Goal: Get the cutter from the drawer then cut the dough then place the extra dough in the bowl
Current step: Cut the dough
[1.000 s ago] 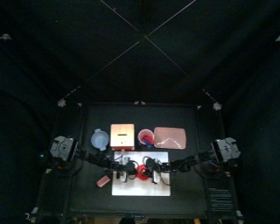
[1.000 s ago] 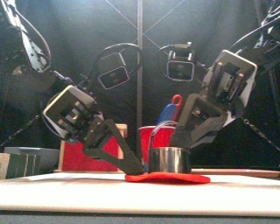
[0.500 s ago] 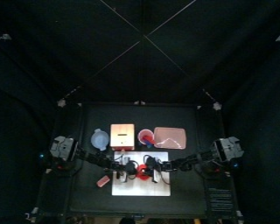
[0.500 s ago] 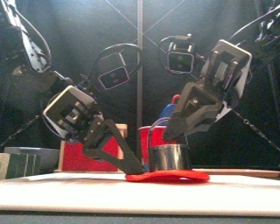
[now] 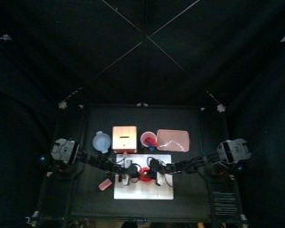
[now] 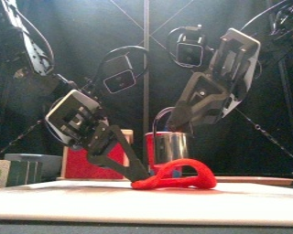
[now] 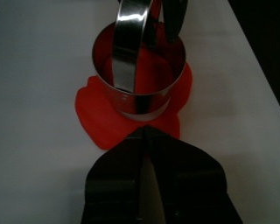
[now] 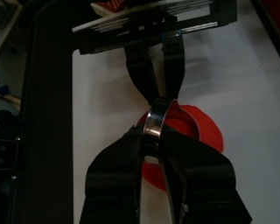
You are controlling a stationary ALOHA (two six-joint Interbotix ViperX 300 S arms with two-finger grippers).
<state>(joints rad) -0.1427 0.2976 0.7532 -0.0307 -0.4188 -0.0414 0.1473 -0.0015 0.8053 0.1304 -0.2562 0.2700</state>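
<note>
- Booth of black curtain [image 5: 142, 44]; black counter [image 5: 109, 118] with white cutting board [image 5: 151, 191] at the front centre. Both arms meet over the board.
- Step in hand, as judged: the cut is made and the cutter is coming off the dough.
- Right claw [image 6: 174, 122] is pinching the round metal cutter [image 6: 174, 146] at its upper part and holds it tilted, its lower rim just above the red dough [image 6: 176, 178].
- The dough lies on the board. Its right side is curled up into a loop under the cutter, so it looks stuck there.
- Left claw [image 6: 140, 175] is pressed together, with its tips down on the dough's left edge, pinning it.
- Next move calls for freeing the cutter cleanly, parting the outer ring from the cut disc, then carrying the ring back-left to the bowl.
- Blue-grey bowl [image 5: 95, 141] is at the back left; no dough shows in it.
- Wooden box [image 5: 124, 137] is beside the bowl; cannot tell whether its drawer is open.
- Red cup [image 5: 148, 139]: something blue stands in it.
- Pink tray [image 5: 173, 132] looks bare.
</note>
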